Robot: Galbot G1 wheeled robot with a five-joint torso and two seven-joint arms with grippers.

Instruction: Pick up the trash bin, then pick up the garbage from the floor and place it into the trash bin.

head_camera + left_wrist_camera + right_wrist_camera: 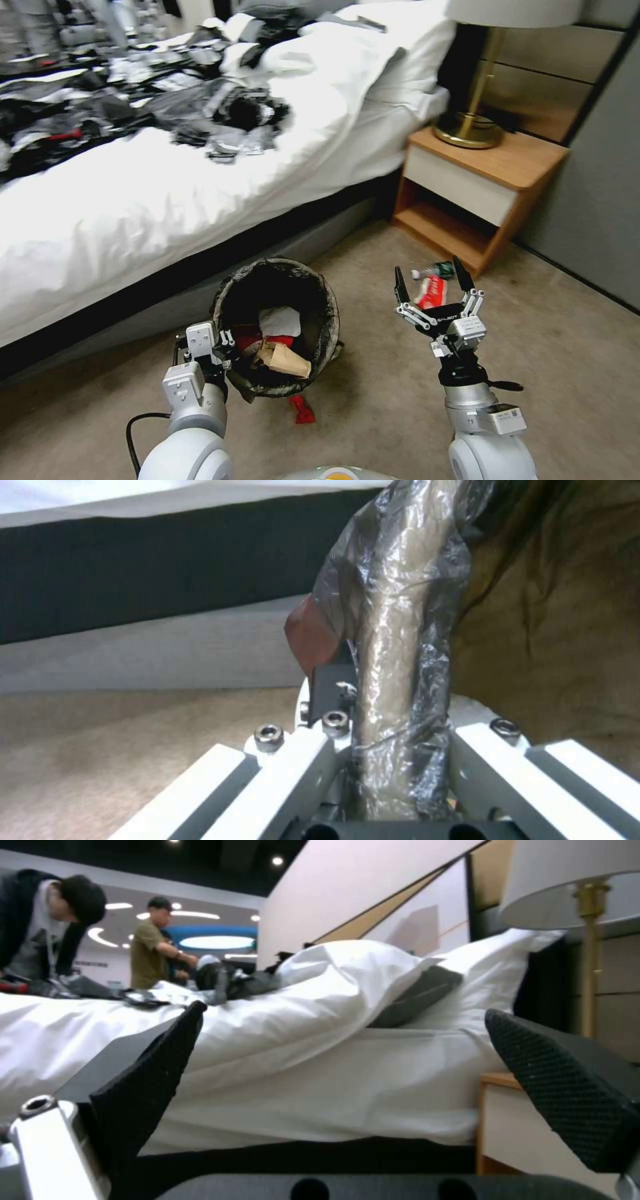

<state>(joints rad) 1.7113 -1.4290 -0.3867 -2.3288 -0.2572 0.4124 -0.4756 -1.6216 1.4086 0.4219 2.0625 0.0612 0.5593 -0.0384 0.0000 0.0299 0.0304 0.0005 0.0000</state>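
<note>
Bag liner hides most of the small round plastic trash bin [277, 327], whose near rim the left end effector [223, 347] clamps; brown paper, white tissue and red wrappers lie inside. The right end effector [433, 280] hovers spread wide, empty. Just beyond its fingertips, partly screened, lie a red-and-white snack wrapper [432, 291] and a tiny green-labelled bottle [437, 270] before the wooden nightstand [480, 193]. A red scrap [303, 410] lies beside the bin.
</note>
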